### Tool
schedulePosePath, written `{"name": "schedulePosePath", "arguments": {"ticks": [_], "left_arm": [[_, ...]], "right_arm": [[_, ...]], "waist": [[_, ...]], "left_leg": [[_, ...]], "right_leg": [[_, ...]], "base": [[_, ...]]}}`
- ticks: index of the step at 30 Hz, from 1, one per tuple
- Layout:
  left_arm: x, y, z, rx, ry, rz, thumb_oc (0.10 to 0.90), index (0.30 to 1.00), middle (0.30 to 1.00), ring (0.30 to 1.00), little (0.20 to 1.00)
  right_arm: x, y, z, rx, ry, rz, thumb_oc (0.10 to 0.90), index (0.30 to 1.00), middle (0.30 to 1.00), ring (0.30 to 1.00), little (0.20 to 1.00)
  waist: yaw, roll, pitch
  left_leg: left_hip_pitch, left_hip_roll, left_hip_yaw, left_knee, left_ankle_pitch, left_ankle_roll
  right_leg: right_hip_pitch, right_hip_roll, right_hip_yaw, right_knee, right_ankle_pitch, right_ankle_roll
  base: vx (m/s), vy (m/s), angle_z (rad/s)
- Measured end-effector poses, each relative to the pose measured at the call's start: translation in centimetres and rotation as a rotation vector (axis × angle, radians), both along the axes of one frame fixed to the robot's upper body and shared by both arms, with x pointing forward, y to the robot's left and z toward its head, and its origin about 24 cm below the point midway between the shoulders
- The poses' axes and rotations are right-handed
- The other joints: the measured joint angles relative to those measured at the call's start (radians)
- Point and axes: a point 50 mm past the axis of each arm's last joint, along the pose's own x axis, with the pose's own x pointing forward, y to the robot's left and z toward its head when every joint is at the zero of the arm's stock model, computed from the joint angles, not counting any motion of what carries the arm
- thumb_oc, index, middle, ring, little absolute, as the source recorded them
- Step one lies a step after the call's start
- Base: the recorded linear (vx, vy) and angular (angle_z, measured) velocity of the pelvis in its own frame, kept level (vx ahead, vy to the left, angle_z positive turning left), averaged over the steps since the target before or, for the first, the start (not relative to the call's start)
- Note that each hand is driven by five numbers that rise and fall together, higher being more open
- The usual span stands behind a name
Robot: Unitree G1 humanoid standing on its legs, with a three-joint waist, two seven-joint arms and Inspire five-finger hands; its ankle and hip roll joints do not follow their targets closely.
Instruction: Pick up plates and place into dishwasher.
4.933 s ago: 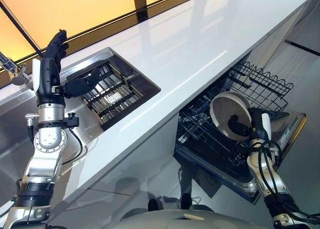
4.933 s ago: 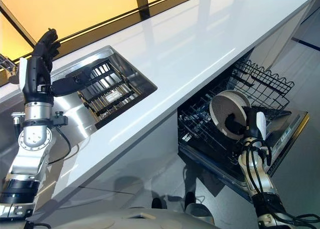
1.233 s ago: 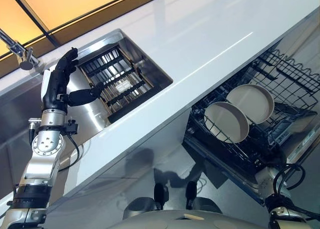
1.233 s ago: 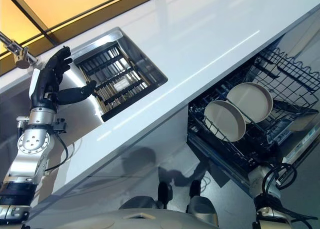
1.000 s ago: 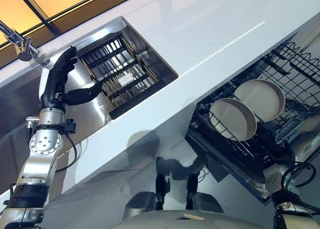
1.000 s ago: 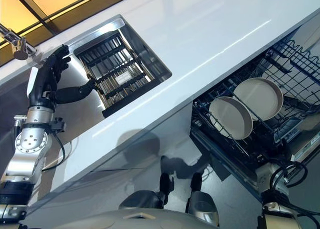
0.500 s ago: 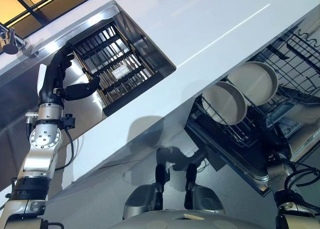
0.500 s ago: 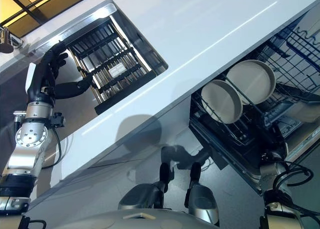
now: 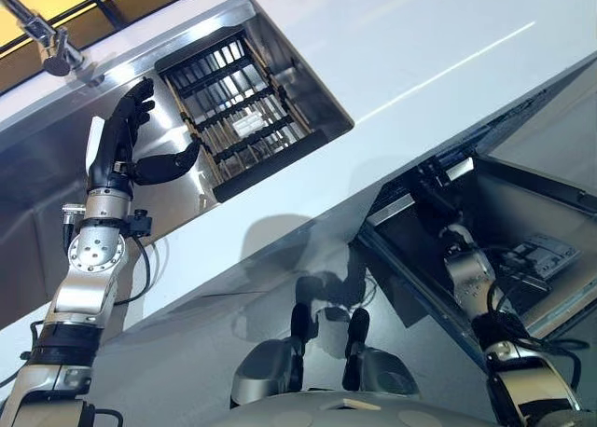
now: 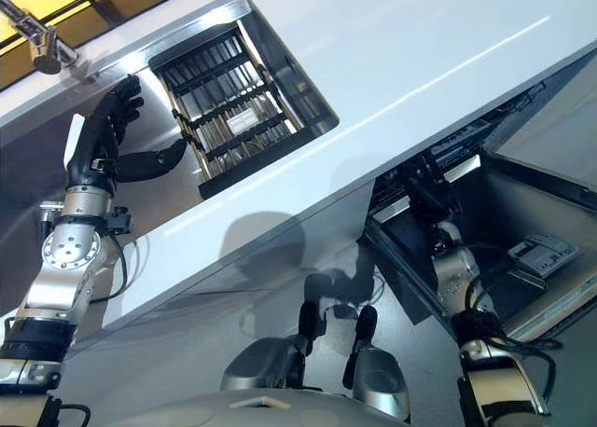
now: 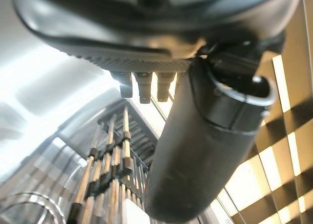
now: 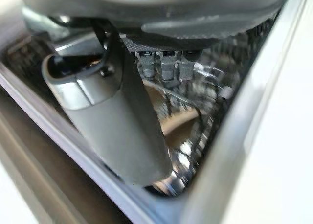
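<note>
Half a second ago two plates stood on edge in the pulled-out rack, side by side, their round faces turned up and out toward the front of the dishwasher [image 9: 424, 180]. Now the rack is pushed inside the dishwasher and the eye views no longer show the plates. The door [image 9: 550, 231] is still down and bare.

The right wrist view looks into the dishwasher. A tan curved shape [image 12: 178, 123] sits among the shiny wires of the rack [image 12: 215, 111]. It looks like a plate, but I cannot tell which way it faces or leans.

The right hand [image 12: 112, 126] is at the mouth of the dishwasher, just under the edge of the white counter [image 9: 392, 45]. Its thumb sticks out, and its fingers are spread wide.

The left hand [image 9: 117, 147] is far to the left of the dishwasher, up over the sink [image 9: 177, 189]. Its fingers are wide and straight, and it holds nothing. It is near a dark wire tray [image 9: 247, 119] in the sink but not touching it.

The counter above the dishwasher has lots of free room. The gap at the dishwasher mouth is tight around the right arm.
</note>
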Motion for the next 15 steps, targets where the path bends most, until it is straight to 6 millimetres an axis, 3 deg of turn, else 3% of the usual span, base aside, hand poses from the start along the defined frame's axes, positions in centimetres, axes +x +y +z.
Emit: {"name": "schedulePosePath", "arguments": {"ticks": [10, 15], "left_arm": [[0.44, -0.09, -0.12, 0.000, 0.012, -0.008, 0.800, 0.900, 0.900, 0.900, 0.900], [0.53, -0.25, -0.08, -0.001, 0.019, -0.034, 0.800, 0.900, 0.900, 0.900, 0.900]], "right_arm": [[0.31, 0.01, -0.02, -0.029, 0.057, -0.048, 0.800, 0.900, 0.900, 0.900, 0.900], [0.29, -0.24, -0.06, -0.132, 0.102, -0.081, 0.800, 0.900, 0.900, 0.900, 0.900]], "waist": [[0.012, 0.000, 0.000], [0.013, -0.001, 0.000]], "left_leg": [[0.011, 0.001, 0.002, -0.001, 0.004, 0.001], [0.016, -0.001, -0.005, -0.001, 0.006, 0.002]], "right_leg": [[0.011, 0.001, -0.001, 0.000, 0.002, -0.002], [0.022, 0.000, 0.000, 0.000, 0.002, -0.003]], "base": [[0.01, 0.021, 0.00], [-0.01, 0.009, 0.05]]}}
